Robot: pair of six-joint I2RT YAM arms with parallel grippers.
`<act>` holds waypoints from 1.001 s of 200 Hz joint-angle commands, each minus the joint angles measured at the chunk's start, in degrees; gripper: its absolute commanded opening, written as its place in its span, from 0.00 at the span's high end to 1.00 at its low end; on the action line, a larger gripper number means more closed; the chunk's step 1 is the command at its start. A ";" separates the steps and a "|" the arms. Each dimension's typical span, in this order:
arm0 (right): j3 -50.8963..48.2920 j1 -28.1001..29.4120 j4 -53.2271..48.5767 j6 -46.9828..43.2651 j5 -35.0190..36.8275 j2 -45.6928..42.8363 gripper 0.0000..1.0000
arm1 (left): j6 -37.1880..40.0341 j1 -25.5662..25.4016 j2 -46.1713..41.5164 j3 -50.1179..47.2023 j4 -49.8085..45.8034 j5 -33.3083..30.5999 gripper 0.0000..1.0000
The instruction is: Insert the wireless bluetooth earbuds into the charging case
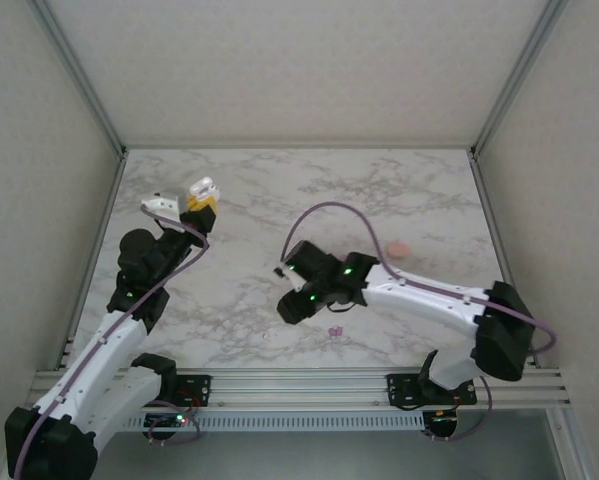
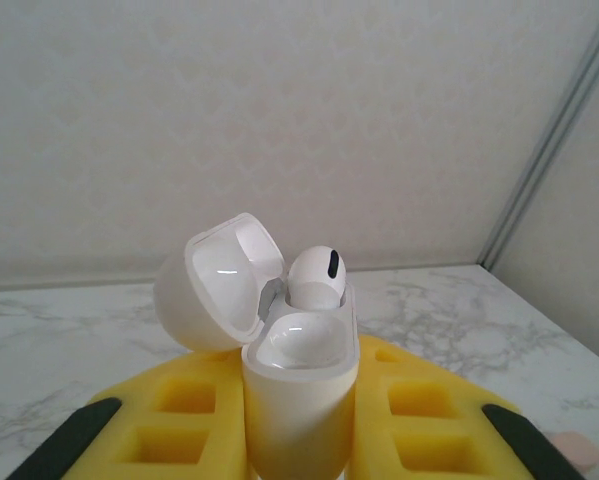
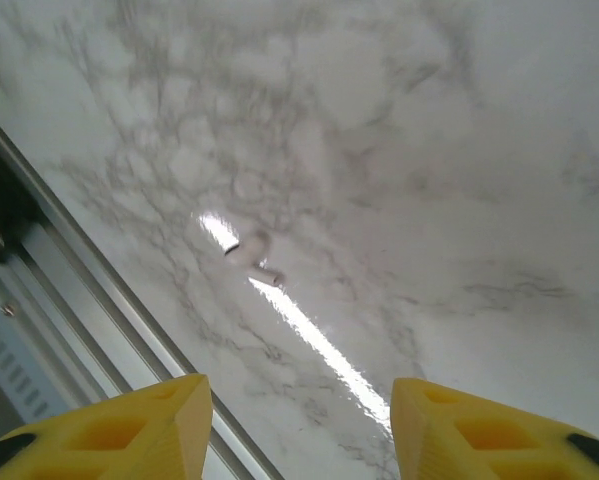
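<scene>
Left wrist view: charging case (image 2: 299,400) upright, lid flipped back, pinched between the fingers of the left gripper (image 2: 299,435). One white earbud (image 2: 316,278) sits in the socket farther from that hand; the nearer socket is empty. Judged about half done.

Right wrist view: a second white earbud (image 3: 251,258) lies loose on the table (image 3: 449,150), just ahead of the right gripper (image 3: 299,420), whose fingers are spread and empty. Left to do: pick it up, carry it over, seat it.

Purple bits (image 1: 334,330) lie near that arm, possibly more buds; too small to tell.
</scene>
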 commanded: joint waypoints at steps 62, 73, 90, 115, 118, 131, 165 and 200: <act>14.47 8.27 -5.18 -14.48 6.24 22.23 0.46 | -0.01 3.62 -1.17 1.26 -1.20 -2.06 0.89; 15.65 8.22 -5.56 -15.17 6.74 24.06 0.46 | -0.08 3.61 -0.86 1.28 -1.30 -1.61 0.89; 17.05 8.25 -6.11 -15.79 6.96 26.50 0.46 | -0.27 3.62 -0.91 1.29 -1.23 -1.05 0.89; 17.74 8.26 -6.14 -15.87 6.95 29.17 0.48 | -0.27 3.55 -0.90 1.52 -1.32 -0.92 0.89; 17.72 8.23 -6.09 -15.87 6.96 29.39 0.48 | -0.27 3.61 -0.91 1.54 -1.38 -0.87 0.89; 18.02 8.21 -6.03 -15.84 6.27 30.36 0.49 | -0.28 3.54 -0.91 1.63 -1.40 -0.74 0.89; 18.99 8.26 -6.15 -14.89 6.40 32.97 0.52 | -0.36 3.59 -0.37 1.83 -1.41 -0.54 0.89; 18.97 8.18 -6.50 -10.93 9.34 33.15 0.62 | -0.71 3.62 0.10 1.96 -1.32 0.35 0.88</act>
